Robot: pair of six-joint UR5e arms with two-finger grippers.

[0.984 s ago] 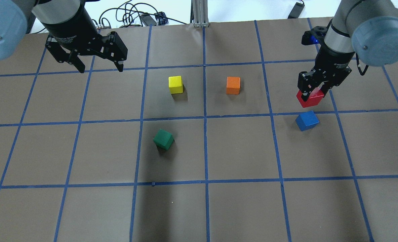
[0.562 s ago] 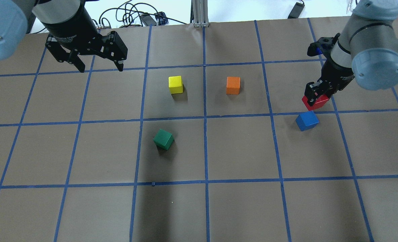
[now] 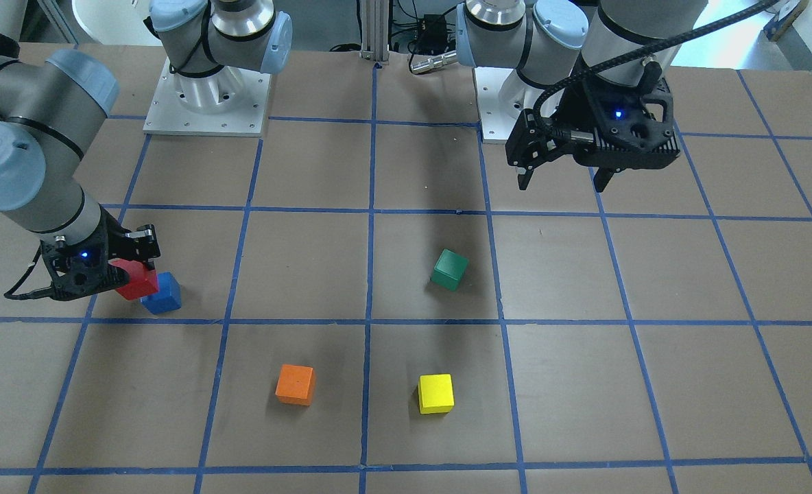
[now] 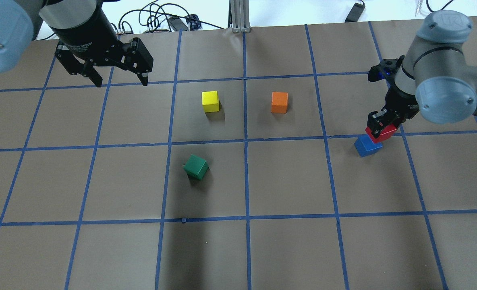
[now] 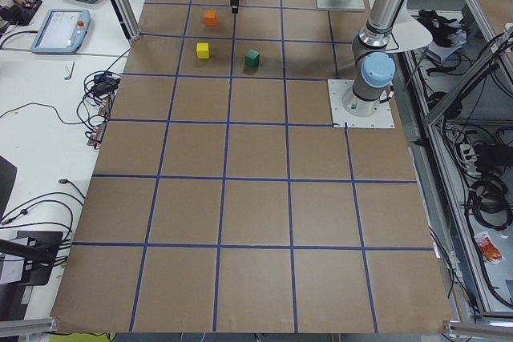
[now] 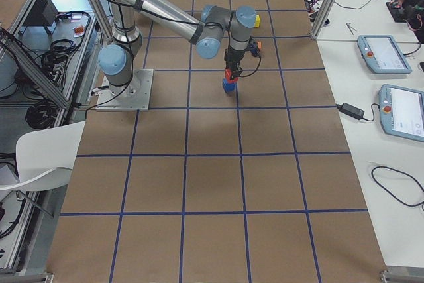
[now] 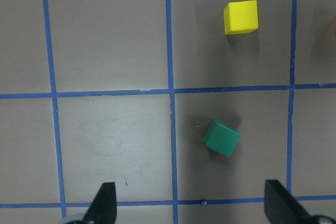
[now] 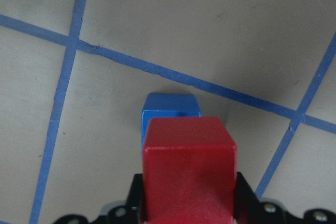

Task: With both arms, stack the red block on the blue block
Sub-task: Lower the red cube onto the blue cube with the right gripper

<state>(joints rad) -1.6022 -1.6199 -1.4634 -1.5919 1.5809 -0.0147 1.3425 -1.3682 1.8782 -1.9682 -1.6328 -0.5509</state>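
My right gripper (image 4: pixel 381 124) is shut on the red block (image 4: pixel 380 133) and holds it low, just over the far edge of the blue block (image 4: pixel 368 146). I cannot tell whether the two blocks touch. In the front view the red block (image 3: pixel 137 281) overlaps the blue block (image 3: pixel 162 296). In the right wrist view the red block (image 8: pixel 189 166) sits between my jaws and the blue block (image 8: pixel 170 111) lies just beyond it. My left gripper (image 4: pixel 121 82) is open and empty, raised over the far left of the table.
A yellow block (image 4: pixel 210 101) and an orange block (image 4: pixel 279 102) stand in the far middle squares. A green block (image 4: pixel 195 166) lies turned at an angle nearer the middle. Cables lie past the table's far edge.
My right gripper has carried the red block downward and nearer, from beyond the blue block to over its far edge. The left arm has not moved.
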